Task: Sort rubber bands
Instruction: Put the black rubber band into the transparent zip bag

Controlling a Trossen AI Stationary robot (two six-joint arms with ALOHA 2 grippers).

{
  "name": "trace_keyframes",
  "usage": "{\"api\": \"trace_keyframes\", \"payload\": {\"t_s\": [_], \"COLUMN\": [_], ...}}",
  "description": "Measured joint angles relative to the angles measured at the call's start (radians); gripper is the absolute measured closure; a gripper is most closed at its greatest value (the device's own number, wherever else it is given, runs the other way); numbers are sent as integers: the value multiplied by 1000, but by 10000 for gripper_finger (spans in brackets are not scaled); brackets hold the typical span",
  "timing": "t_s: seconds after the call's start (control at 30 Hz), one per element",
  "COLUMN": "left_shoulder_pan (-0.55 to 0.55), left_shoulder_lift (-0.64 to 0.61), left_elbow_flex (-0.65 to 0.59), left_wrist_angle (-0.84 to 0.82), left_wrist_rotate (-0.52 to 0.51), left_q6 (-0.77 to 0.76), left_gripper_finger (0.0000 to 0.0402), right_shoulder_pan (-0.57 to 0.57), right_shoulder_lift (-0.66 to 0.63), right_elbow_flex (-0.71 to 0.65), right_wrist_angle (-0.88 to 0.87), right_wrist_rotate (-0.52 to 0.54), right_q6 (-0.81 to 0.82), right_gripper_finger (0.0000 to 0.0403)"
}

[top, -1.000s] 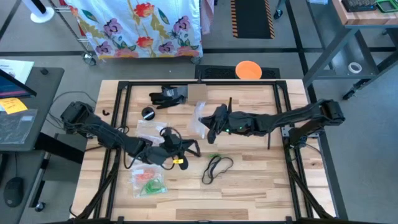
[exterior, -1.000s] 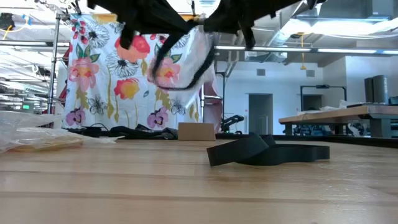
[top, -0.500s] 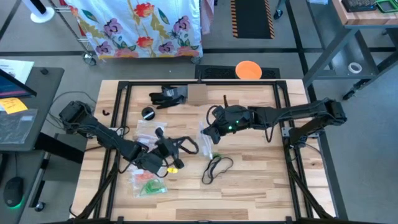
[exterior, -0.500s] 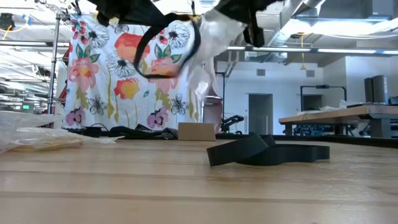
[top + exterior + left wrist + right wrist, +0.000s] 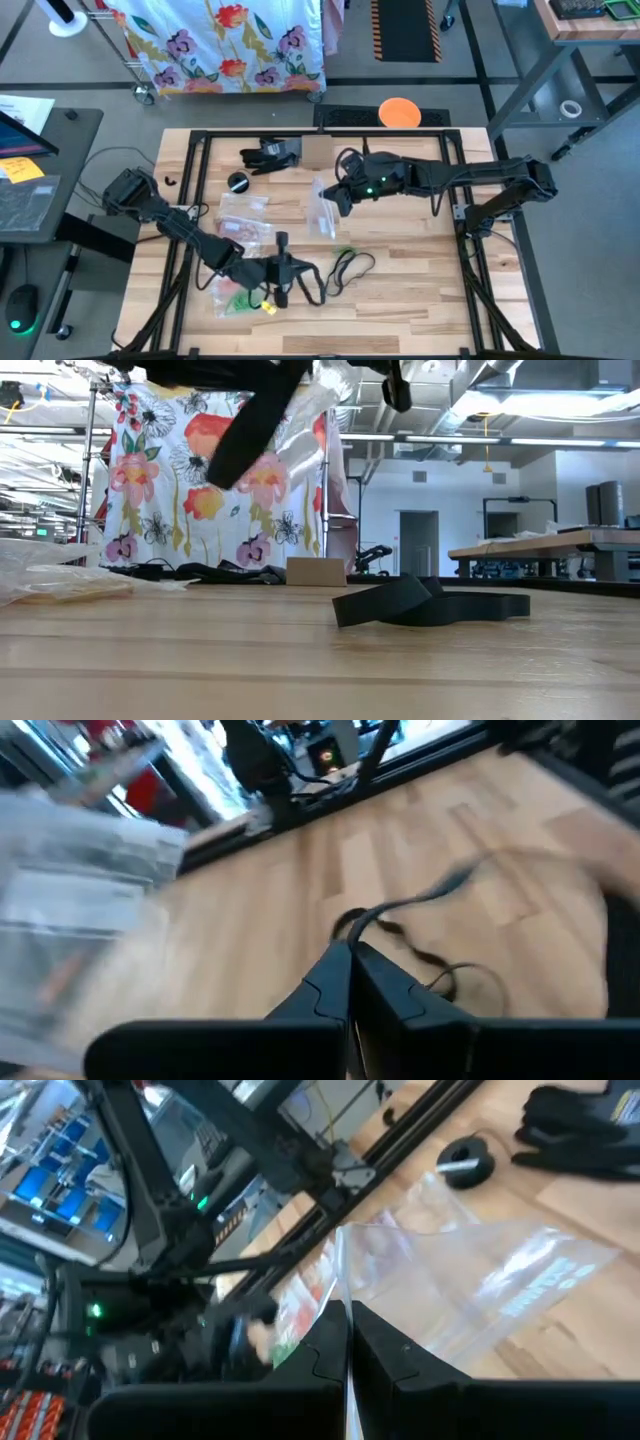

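Wooden counter — left gripper pinching black rubber band; right gripper clamping clear zip bag — putting the band down on the table next.

A light wooden table carries black rubber bands near its front middle, clear bags at left, a dark glove and small round black object far left.

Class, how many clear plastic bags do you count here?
3: a bag in the right end effector, a second left of it, a third by the left arm; others may overlap.
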Motion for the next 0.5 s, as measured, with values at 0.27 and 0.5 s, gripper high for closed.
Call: {"api": "trace_keyframes", "payload": {"t_s": [0.27,0.5], "left_shoulder_pan": [52,40], "left_shoulder_lift": [0,0], "left_elbow_flex": [0,0], "left_wrist_angle": [-22,-11], "left_wrist_rotate": [123,71], "left_q6": [-200,-212], "left_gripper_finger": [327,191], "right_shoulder_pan": [-3,-17], "right_shoulder_lift": [0,0], "right_elbow_flex": [0,0], "right_wrist_angle": [-43,-22], "right_wrist_rotate": [-1,0], "right_q6": [-19,1], "right_gripper_finger": [403,403]}}
